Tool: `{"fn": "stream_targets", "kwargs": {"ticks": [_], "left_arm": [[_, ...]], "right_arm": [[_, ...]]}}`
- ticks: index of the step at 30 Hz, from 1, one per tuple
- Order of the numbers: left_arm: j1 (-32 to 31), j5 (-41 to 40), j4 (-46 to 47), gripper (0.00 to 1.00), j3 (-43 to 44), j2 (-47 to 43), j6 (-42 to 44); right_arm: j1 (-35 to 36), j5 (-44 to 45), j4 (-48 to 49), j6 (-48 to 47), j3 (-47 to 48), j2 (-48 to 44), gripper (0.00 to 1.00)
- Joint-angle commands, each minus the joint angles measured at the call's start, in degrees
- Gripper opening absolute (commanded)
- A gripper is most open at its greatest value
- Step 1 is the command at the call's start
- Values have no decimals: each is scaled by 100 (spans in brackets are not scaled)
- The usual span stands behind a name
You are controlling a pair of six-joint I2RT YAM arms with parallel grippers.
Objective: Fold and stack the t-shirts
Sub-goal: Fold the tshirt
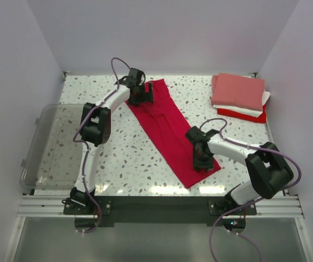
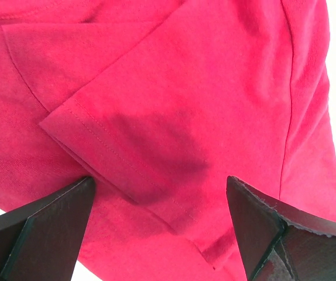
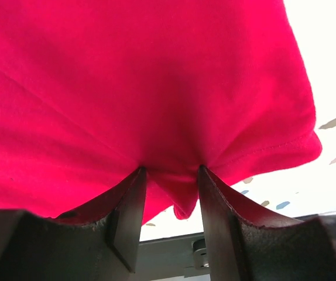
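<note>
A crimson-red t-shirt (image 1: 167, 128) lies folded into a long strip, running diagonally across the table. My left gripper (image 1: 140, 98) is at its far end, jaws wide open over a folded sleeve (image 2: 127, 146), with nothing between them (image 2: 159, 216). My right gripper (image 1: 200, 161) is at the near end. Its jaws (image 3: 171, 172) are part open around a bunched fold of the shirt's hem (image 3: 180, 193), and wrinkles spread from the fingertips. At the back right is a stack of folded shirts: salmon-pink (image 1: 238, 90) on top, white (image 1: 257, 109) under it and red (image 1: 244, 115) at the bottom.
A clear plastic bin (image 1: 53, 144) sits on the table's left edge, beside the left arm. The speckled table top (image 1: 129, 158) shows around the shirt. The metal base rail (image 1: 156, 204) runs along the near edge.
</note>
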Motion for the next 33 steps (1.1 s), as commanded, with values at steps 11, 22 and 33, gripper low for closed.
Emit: {"fn": "stream_targets", "kwargs": {"ticks": [11, 22, 33], "left_arm": [[140, -109, 556, 100, 508, 1137, 424], [140, 58, 873, 100, 957, 919, 749], [-210, -328, 899, 100, -1428, -1620, 847]], "right_arm": [[596, -1538, 444, 422, -131, 119, 48], [1055, -1144, -214, 563, 949, 365, 62], [678, -448, -734, 388, 1417, 5, 74]]}}
